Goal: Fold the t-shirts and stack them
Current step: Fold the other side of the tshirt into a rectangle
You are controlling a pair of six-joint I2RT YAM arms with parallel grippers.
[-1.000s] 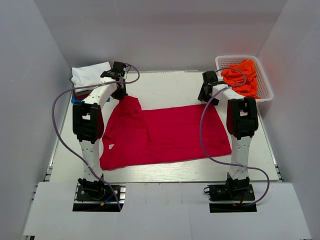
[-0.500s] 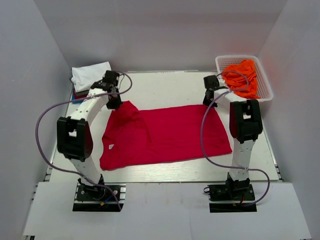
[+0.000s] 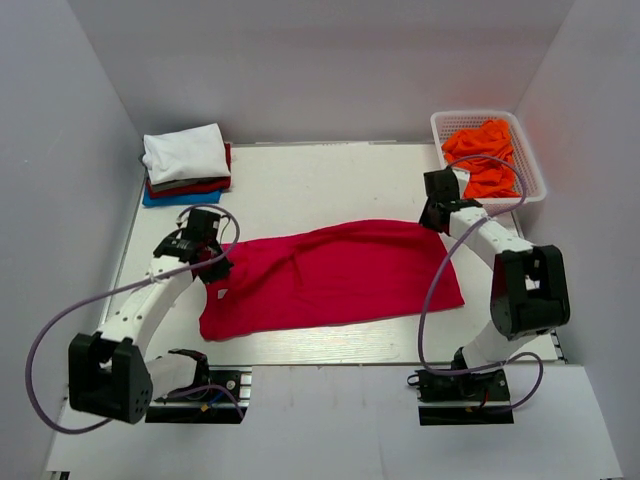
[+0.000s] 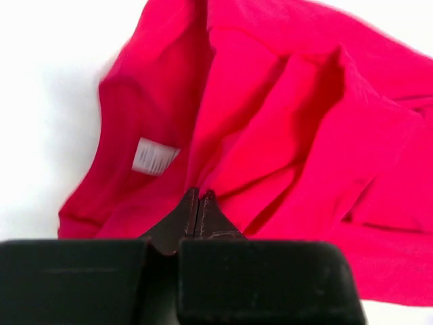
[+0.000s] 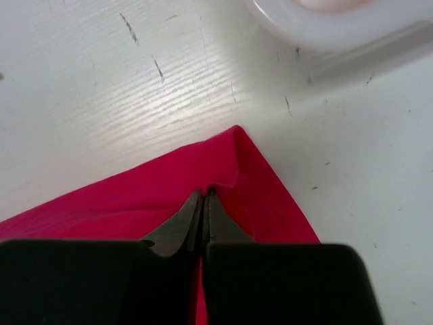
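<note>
A crimson-red t-shirt (image 3: 330, 275) lies across the middle of the table, its far edge folded toward the front. The small white neck label (image 4: 154, 156) shows at its left end. My left gripper (image 3: 212, 262) is shut on the shirt's left far edge (image 4: 203, 191), fabric bunched around its tips. On the right, my right gripper (image 3: 438, 221) is shut on the shirt's far right corner (image 5: 226, 177), pinching a small fold. A stack of folded t-shirts (image 3: 186, 165) with a white one on top sits at the back left. Orange t-shirts (image 3: 483, 155) fill a basket.
The white mesh basket (image 3: 530, 170) stands at the back right corner, just beyond my right gripper; its rim (image 5: 325, 30) shows in the right wrist view. Grey walls enclose the table on three sides. Purple cables loop from both arms.
Both grippers have moved toward the front, dragging the shirt's far edge with them. The right gripper shut on the corner. The left sleeve part is now folded over the body.
</note>
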